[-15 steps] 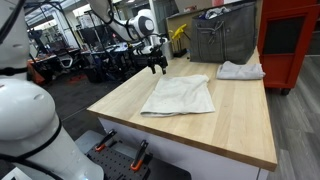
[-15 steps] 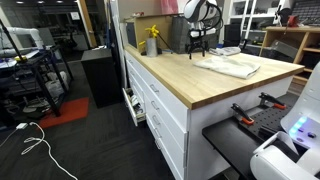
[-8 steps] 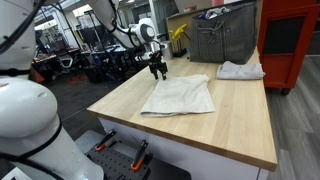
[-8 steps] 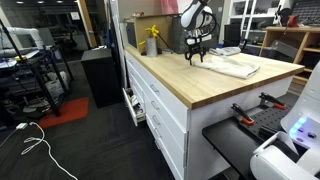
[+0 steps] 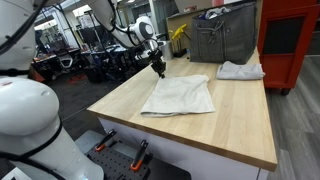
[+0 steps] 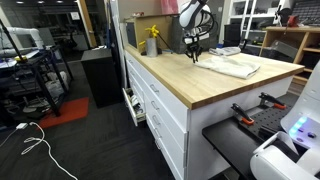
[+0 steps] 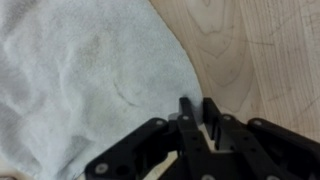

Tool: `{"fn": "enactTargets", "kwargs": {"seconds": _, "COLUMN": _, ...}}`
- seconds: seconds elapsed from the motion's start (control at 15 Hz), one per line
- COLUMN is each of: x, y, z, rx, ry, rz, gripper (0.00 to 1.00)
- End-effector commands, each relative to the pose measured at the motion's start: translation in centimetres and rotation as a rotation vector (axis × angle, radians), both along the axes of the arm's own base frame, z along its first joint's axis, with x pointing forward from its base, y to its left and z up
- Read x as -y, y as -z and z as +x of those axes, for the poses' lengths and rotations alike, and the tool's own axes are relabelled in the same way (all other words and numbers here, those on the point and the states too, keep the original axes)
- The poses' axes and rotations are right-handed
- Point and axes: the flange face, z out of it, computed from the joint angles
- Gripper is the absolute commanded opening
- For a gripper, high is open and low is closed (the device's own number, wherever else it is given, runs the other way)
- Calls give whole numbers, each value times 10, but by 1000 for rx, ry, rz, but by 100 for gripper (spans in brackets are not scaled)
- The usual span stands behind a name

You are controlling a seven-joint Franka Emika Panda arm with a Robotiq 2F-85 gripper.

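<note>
Pincer [image 7: 197,104] – fingers nearly together – at towel [image 7: 90,70] edge.

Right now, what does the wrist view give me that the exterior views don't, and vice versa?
Only the wrist view: the gripper with its jaws nearly together, right at the curved edge of the towel; whether they pinch cloth is unclear. Only in an exterior view: the towel's whole outline, a second crumpled cloth farther along the table, and a yellow object behind it. Shared: the gripper, the towel and the wooden tabletop.
</note>
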Motion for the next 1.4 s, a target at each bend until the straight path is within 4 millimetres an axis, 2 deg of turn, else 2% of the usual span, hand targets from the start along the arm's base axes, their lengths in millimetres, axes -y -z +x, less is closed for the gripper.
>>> {"fn": "enactTargets", "kwargs": {"seconds": 0.0, "x": 2, "y": -11, "z": 0, "rx": 18, "ry": 27, "rz": -22, "gripper": 0}}
{"fn": "enactTargets", "kwargs": {"seconds": 0.2, "x": -5, "y": -16, "z": 2, "rx": 15, "ry": 27, "rz": 1, "gripper": 1}}
{"fn": "enactTargets", "kwargs": {"seconds": 0.33, "x": -17, "y": -26, "z": 6, "rx": 22, "ry": 16, "rz": 30, "gripper": 1}}
{"fn": "enactTargets", "kwargs": {"seconds": 0.8, "x": -95, "y": -69, "z": 19, "rx": 94, "ry": -82, "rz": 113, "gripper": 1}}
{"fn": "enactTargets", "kwargs": {"seconds": 0.93, "x": -109, "y": -77, "z": 20, "rx": 101, "ry": -98, "rz": 141, "gripper": 1}}
{"fn": "enactTargets", "kwargs": {"seconds": 1.13, "x": -112, "y": -90, "z": 19, "rx": 104, "ry": -81, "rz": 193, "gripper": 1}}
{"fn": "enactTargets", "kwargs": {"seconds": 1.33, "x": -98, "y": -100, "z": 17, "rx": 105, "ry": -24, "rz": 243, "gripper": 1}}
